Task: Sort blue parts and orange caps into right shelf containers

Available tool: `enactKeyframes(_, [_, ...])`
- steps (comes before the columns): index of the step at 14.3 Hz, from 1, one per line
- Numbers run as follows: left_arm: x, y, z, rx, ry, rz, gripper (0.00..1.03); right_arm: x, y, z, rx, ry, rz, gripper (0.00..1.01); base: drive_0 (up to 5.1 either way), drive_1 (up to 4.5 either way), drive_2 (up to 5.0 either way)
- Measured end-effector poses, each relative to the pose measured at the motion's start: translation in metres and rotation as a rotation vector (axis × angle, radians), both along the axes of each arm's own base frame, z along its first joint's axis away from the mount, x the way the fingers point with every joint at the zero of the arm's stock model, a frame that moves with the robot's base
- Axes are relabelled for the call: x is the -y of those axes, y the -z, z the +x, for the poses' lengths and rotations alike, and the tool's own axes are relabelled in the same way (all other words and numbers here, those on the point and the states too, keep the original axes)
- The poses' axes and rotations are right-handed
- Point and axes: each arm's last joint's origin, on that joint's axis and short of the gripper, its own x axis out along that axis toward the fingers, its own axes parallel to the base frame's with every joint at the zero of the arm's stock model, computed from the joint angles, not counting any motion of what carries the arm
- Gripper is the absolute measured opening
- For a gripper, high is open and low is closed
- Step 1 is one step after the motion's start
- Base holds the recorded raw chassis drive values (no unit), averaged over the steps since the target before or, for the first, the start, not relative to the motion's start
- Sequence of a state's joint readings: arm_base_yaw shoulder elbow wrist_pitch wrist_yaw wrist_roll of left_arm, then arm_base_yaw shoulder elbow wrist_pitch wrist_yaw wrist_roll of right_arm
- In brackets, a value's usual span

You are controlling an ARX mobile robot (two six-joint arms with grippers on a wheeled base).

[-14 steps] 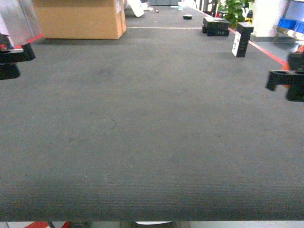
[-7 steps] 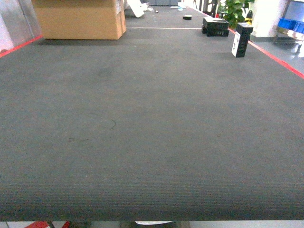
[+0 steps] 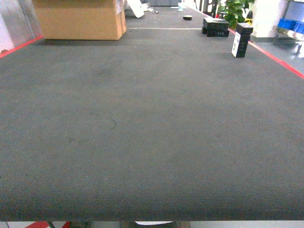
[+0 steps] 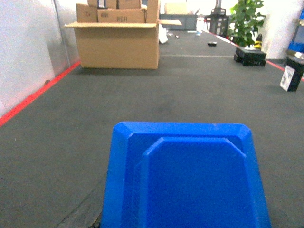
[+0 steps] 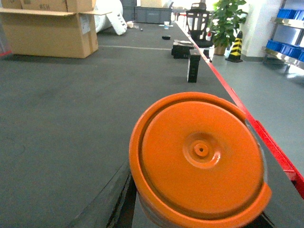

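The blue part [image 4: 185, 178] fills the lower half of the left wrist view, right up against the camera; the orange cap [image 5: 199, 156] does the same on the right wrist. The grippers hold these pieces. Blue crates [image 5: 284, 47] sit on a shelf far right, well apart from the cap. Ahead lies a wide dark carpet [image 3: 152, 123] — red tape [image 3: 278, 58] along its right edge, a cardboard box [image 3: 78, 19] far left, a black box [image 3: 241, 40] upright near the tape.
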State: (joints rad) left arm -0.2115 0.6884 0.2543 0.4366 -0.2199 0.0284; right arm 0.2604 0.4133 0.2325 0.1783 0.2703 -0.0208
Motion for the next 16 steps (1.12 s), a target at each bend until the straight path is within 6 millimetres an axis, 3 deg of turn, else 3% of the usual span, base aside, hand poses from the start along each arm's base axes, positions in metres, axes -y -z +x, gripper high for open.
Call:
enactKeyframes(3, [-0.010,0.020,-0.011,-0.020,0.005,-0.018,0.44,0.009,0.018,-0.005,-0.006,-0.004,0.005,0.44,0.0,0.00,0.0])
enactKeyframes(11, [-0.016,0.029,-0.021,-0.006,0.005,-0.021,0.44,0.016,0.030,-0.009,-0.006,-0.008,0.006,0.44,0.0,0.00,0.0])
enactKeyframes(13, [-0.027,0.037,-0.026,-0.019,0.006,-0.022,0.44,0.026,0.036,-0.011,-0.003,0.017,0.014,0.44,0.0,0.00,0.0])
enactKeyframes(16, [-0.027,0.053,-0.043,0.004,0.011,-0.024,0.44,0.025,0.058,-0.026,-0.002,-0.010,0.015,0.44,0.0,0.00,0.0])
